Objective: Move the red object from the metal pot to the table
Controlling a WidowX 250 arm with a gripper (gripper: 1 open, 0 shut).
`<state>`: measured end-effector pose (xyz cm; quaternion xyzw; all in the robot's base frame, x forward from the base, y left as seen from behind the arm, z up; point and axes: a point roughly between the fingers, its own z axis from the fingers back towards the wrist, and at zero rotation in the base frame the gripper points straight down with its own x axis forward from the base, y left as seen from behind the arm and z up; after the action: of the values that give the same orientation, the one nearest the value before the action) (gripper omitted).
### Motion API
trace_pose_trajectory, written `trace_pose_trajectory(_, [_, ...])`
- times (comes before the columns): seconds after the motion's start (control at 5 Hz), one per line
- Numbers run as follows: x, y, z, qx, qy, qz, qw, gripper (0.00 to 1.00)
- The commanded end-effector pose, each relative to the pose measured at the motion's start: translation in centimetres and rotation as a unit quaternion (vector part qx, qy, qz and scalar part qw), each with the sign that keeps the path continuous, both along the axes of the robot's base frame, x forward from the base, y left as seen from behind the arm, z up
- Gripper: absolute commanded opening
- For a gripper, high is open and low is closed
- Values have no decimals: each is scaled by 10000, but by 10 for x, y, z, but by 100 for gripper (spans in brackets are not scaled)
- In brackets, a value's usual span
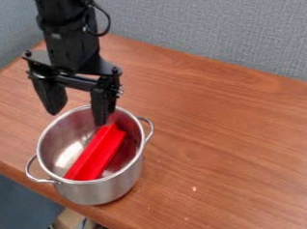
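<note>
Red object (98,153) lies inside the metal pot (89,158), slanted, its upper end toward the pot's far-right wall and its lower end toward the near-left part of the pot floor; it appears to rest on the bottom with one end leaning up against the wall. Pot stands upright on the table (235,131), close to the table's near edge and toward its left end, with one small side handle visible at the left of the rim and another at the right. End effector (75,99), black, hangs pointing straight down over the far part of the pot, its two fingers spread wide and holding nothing. Left finger (48,96) sits above and just outside the pot's far-left rim; right finger tip reaches about the level of the far rim, above the upper end of the red object, and contact there cannot be told from this angle. Grey wall runs behind the table's far edge.
</note>
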<state>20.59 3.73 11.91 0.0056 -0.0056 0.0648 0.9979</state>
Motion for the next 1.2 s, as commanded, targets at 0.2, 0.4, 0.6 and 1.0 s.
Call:
trace_pose_trajectory(0.2, [10,4,3,72,-25,-72,9999,100])
trace_pose_trajectory(0.4, [11,6,2,90,0,-66,9999,100])
trace_pose_trajectory(0.6, [11,8,-1,84,40,-28,10000,100])
trace_pose_trajectory(1.0, [6,5,7,92,-66,-65,9999,100])
